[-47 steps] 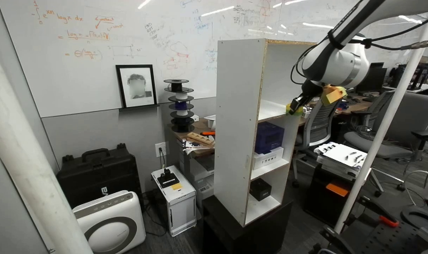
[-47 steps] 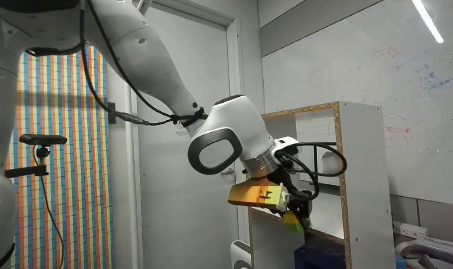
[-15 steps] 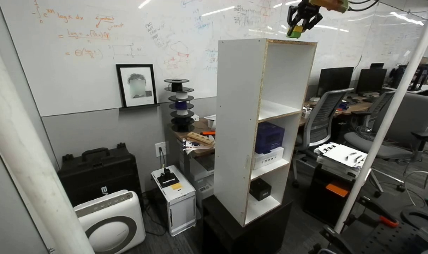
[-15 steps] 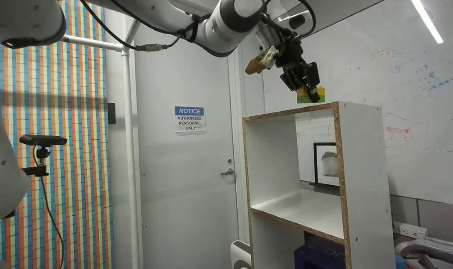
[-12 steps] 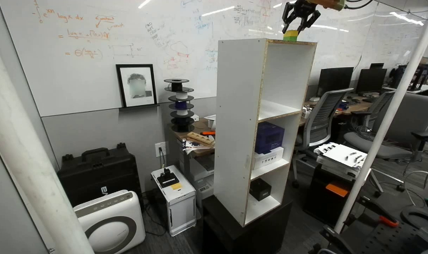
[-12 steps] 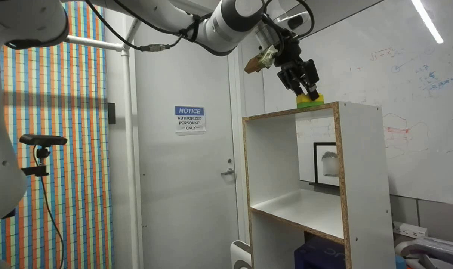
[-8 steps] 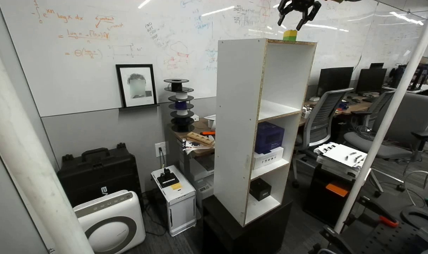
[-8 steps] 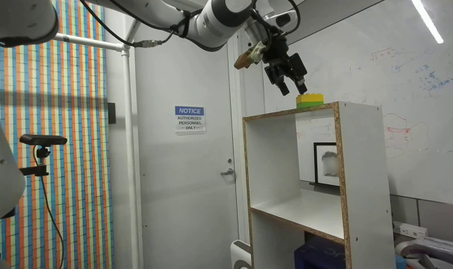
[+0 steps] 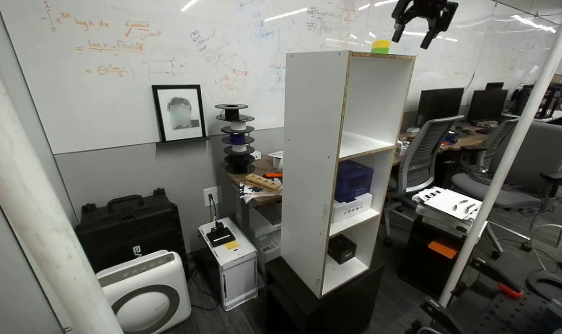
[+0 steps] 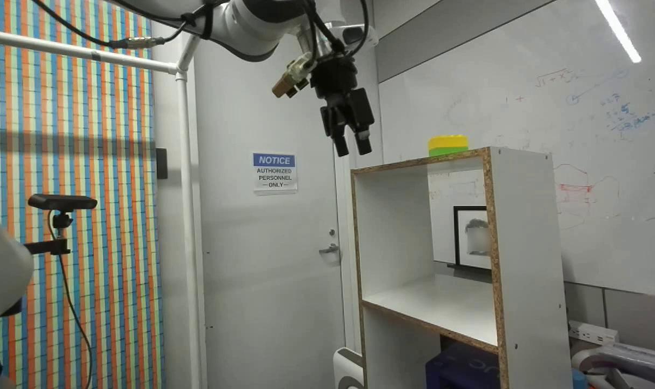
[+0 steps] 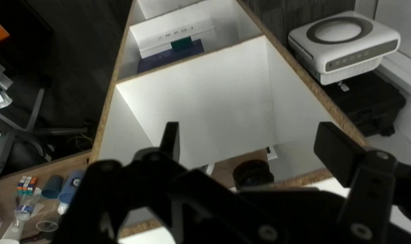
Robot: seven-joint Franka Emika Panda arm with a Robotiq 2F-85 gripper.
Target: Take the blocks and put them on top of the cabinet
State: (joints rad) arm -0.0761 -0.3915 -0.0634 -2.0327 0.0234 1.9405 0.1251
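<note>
The yellow-and-green block (image 10: 448,145) rests on top of the cabinet (image 9: 313,162), as seen in both exterior views. The end effector (image 10: 353,146) is released, its jaws spread, and stands apart from the block. In an exterior view, a dark blue box (image 9: 354,181) sits on a white box (image 9: 353,209) inside the cabinet.

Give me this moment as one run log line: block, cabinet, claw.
object: yellow-and-green block | place: on top of white cabinet | claw: open, empty, apart from block | status: this block placed
</note>
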